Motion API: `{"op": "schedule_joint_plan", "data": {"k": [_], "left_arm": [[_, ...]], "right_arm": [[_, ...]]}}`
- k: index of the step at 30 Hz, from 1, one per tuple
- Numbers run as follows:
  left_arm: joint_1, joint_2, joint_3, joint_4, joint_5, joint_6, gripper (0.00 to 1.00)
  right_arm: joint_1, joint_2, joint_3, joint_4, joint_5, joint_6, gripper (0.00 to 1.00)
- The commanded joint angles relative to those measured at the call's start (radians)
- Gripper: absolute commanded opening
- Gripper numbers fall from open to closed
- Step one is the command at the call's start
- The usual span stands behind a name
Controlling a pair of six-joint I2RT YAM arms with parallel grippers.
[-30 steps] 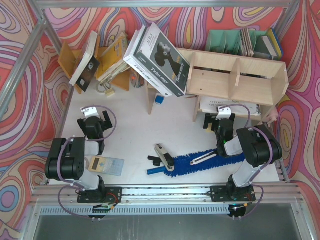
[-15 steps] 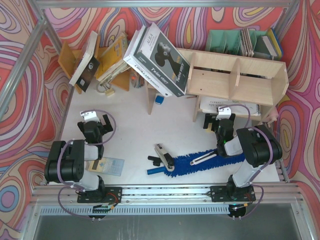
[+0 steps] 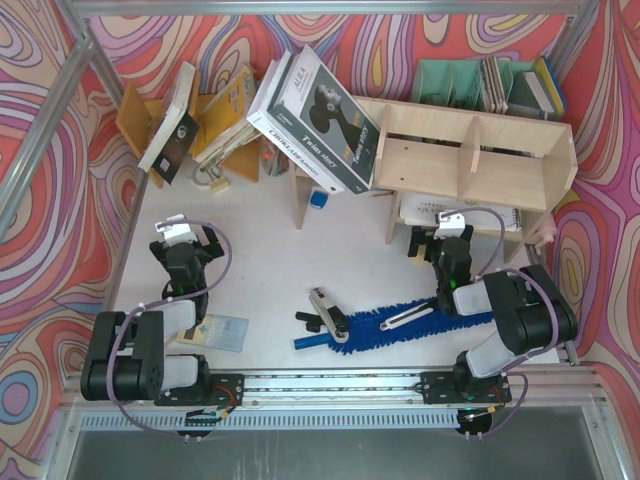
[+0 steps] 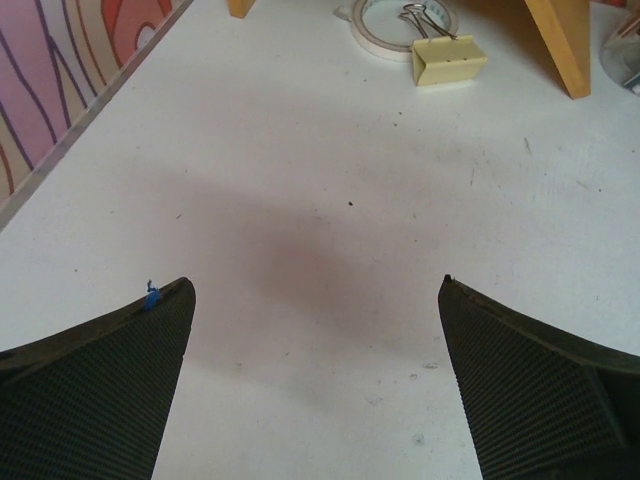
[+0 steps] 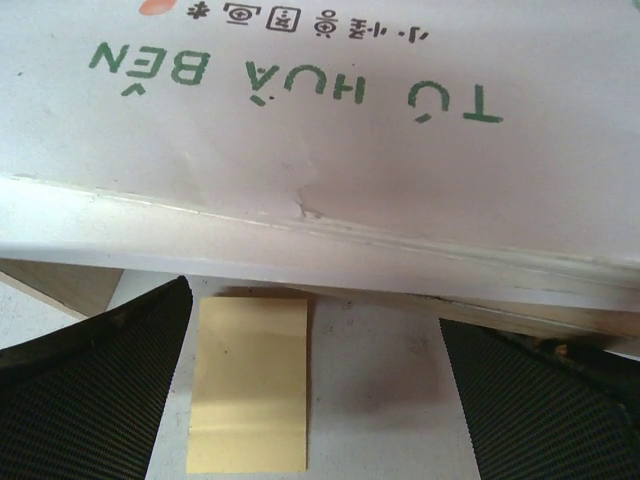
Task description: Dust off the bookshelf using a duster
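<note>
The pale plywood bookshelf (image 3: pixel 470 160) stands at the back right, with a white booklet (image 5: pixel 320 130) lying under it. The bright-blue fluffy duster (image 3: pixel 400 325) lies flat on the table near the front, its slim blue handle (image 3: pixel 308 341) pointing left. My right gripper (image 3: pixel 441 234) is open and empty just in front of the shelf's lower opening, beyond the duster; its wrist view (image 5: pixel 315 305) shows a yellow sticky note (image 5: pixel 248 385) between the jaws. My left gripper (image 3: pixel 186 238) is open and empty over bare table at the left, as its wrist view (image 4: pixel 315 284) shows.
A black-and-silver tool (image 3: pixel 328 312) lies by the duster handle, and another (image 3: pixel 408 316) on the duster. A large book (image 3: pixel 318 118) leans on the shelf's left end. Orange book rack (image 3: pixel 215 125), binder clip (image 4: pixel 448 60), tape roll (image 4: pixel 385 22), green file holders (image 3: pixel 470 82), card (image 3: pixel 212 330).
My left gripper has risen a little. My right arm has risen slightly. The duster has not moved.
</note>
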Motion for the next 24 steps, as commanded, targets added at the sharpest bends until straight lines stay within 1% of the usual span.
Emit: {"op": "schedule_joint_plan", "data": {"k": [1, 6, 12, 17, 20, 24], "left_arm": [[-0.02, -0.047, -0.005, -0.07, -0.074, -0.002, 0.99], [-0.063, -0.147, -0.005, -0.142, -0.148, -0.005, 0.98], [-0.097, -0.235, 0.024, -0.205, -0.183, -0.028, 0.98], [-0.125, -0.307, 0.077, -0.304, -0.173, -0.056, 0.98], [-0.144, -0.366, 0.105, -0.406, -0.156, -0.084, 0.98], [-0.147, -0.504, 0.116, -0.527, -0.112, -0.151, 0.99]], "right_arm": [[0.001, -0.067, 0.086, -0.199, -0.017, 0.024, 0.99], [0.007, -0.18, 0.052, -0.305, 0.008, 0.067, 0.99], [0.011, -0.298, 0.014, -0.396, 0.015, 0.106, 0.99], [0.028, -0.385, 0.021, -0.534, 0.028, 0.142, 0.99], [0.043, -0.455, 0.024, -0.614, 0.033, 0.169, 0.99], [0.079, -0.576, 0.012, -0.725, 0.032, 0.171, 0.99]]}}
